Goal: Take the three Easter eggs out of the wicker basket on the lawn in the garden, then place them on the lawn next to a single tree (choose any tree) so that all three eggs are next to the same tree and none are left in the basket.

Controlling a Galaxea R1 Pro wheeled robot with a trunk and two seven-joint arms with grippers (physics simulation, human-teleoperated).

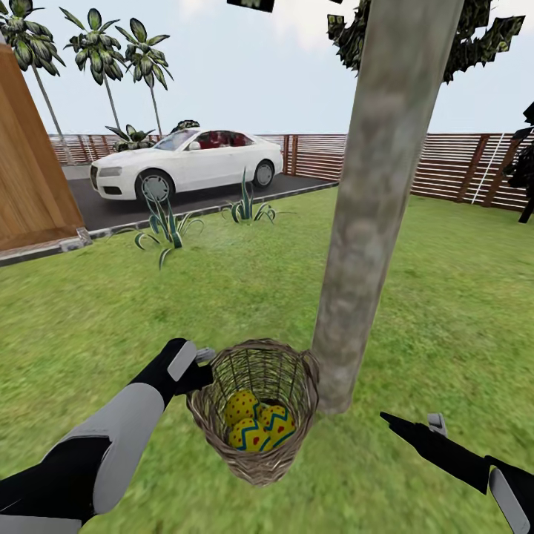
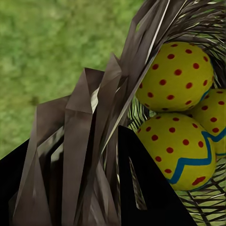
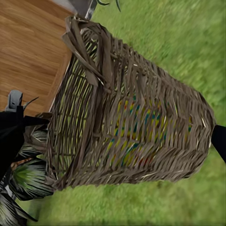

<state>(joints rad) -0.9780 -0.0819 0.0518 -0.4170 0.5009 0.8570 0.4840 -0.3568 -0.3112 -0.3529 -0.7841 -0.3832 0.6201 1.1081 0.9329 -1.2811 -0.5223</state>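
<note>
**A:** What is nearest, and what do you have hold of?

**B:** My left gripper (image 1: 199,365) is clenched on the rim of the wicker basket (image 1: 256,452), on its nine o'clock side; in my left wrist view one dark finger sits inside the weave and the twigs bunch up between the fingers. The basket is tilted, its mouth tipped toward me. My right gripper (image 1: 415,430) hangs at about four o'clock from the basket, apart from it, grasping nothing; I cannot tell how wide its jaws stand.

**A:** And the eggs?

**B:** All three Easter eggs (image 1: 259,424) are inside the basket, pressed together at the bottom. In my left wrist view I count them: one egg (image 2: 174,77) farther in, one (image 2: 181,150) closer, a third (image 2: 214,120) partly behind those two. So I judge nothing is placed yet; every egg has to come out onto the lawn (image 1: 111,311).

**A:** Where would they go?

**B:** The tree (image 1: 363,245) stands just beyond the basket at one o'clock, its trunk base touching or nearly touching the rim. The grass around its foot looks free.

**A:** Anything farther off?

**B:** Spiky plants (image 1: 167,226) at eleven o'clock, then the driveway with a white car (image 1: 185,163), a slatted fence (image 1: 460,167), and palms (image 1: 96,44). None of that blocks me.
</note>
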